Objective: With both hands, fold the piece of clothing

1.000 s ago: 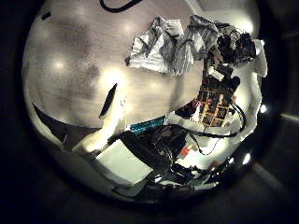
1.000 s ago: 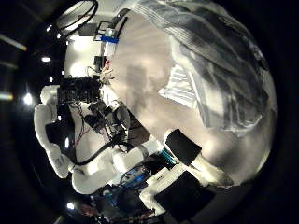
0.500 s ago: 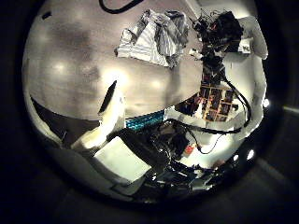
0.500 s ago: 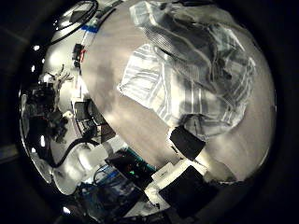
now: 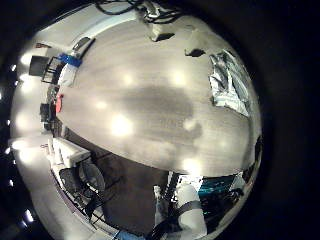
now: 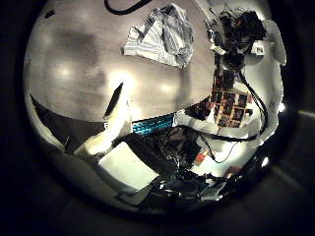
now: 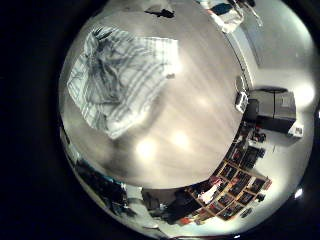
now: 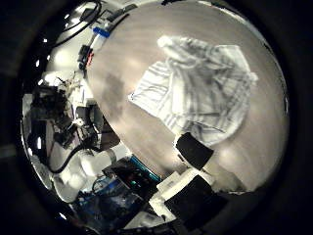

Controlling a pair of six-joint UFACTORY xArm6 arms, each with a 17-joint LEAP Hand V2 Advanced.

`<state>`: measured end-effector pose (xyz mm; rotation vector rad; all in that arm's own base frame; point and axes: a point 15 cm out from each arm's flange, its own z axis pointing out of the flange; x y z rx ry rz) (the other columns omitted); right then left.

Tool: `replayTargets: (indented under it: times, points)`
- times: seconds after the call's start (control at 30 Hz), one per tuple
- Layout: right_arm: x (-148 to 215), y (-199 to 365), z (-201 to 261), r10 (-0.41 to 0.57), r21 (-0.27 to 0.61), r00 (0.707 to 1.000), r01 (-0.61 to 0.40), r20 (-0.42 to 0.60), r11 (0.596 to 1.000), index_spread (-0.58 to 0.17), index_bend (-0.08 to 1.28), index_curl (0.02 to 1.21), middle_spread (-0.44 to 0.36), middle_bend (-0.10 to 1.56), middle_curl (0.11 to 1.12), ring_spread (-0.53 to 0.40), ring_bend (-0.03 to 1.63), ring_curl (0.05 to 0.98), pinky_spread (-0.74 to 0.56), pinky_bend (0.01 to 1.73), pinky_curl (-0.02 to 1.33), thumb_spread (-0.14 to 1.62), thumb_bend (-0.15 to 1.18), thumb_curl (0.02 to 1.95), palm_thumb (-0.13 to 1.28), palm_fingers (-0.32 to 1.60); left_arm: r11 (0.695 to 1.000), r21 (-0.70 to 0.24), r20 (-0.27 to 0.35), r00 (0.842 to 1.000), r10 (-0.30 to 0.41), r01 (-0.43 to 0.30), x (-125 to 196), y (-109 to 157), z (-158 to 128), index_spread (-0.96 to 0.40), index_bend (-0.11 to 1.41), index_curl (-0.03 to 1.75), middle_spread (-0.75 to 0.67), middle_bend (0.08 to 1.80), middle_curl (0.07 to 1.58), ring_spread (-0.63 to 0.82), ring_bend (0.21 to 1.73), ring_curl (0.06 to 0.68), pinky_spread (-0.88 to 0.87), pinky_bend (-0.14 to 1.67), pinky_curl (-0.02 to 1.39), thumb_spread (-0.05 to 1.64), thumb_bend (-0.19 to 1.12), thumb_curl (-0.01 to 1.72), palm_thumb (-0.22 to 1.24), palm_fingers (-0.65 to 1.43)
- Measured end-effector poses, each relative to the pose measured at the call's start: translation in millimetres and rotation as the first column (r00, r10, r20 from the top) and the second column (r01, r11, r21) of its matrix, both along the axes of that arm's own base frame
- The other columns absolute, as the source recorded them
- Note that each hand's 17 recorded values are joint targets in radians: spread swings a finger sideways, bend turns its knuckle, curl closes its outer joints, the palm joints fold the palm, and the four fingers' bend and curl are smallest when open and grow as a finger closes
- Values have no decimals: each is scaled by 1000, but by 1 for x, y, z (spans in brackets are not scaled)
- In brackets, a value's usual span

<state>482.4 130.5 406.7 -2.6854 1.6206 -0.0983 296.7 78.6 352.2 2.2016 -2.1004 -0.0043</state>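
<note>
The right hand [image 8: 191, 166] hangs above the worktop [image 8: 137, 49], grasping nothing. Below it lies the striped garment [image 8: 196, 88], bunched and unevenly doubled (barely folded, I'd judge). Farther off, the left hand [image 6: 118, 113] is empty too.

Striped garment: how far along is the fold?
Done: nothing that shows as a tidy fold; the striped garment lies rumpled on the table, edges uneven. In hand: nothing; the right hand is above it, not touching. Left: grasp the cloth and make the folds.
</note>
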Motion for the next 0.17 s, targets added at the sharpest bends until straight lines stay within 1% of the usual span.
replayTargets:
  times: [0.1,0.17]
  points:
    - [-13,-35,13,-55,-9,998,55,-26,998,-488,186,307,-3,181,307,203,437,208,471,562,275,1105,-24,502,631,92,1000,0,-5,1000,10,-10,2,-15,2,-59,195,420,198,175,308,334,600,200,452,273,326,1110,-21,351,500,224]
    - [-27,-50,15,-80,-21,995,79,-66,997,-480,179,309,-2,184,306,206,431,209,468,552,272,1116,-25,495,613,89,1000,1,-12,1000,5,-5,3,-27,2,-59,194,422,198,176,307,335,599,200,452,272,327,1110,-21,351,500,224]
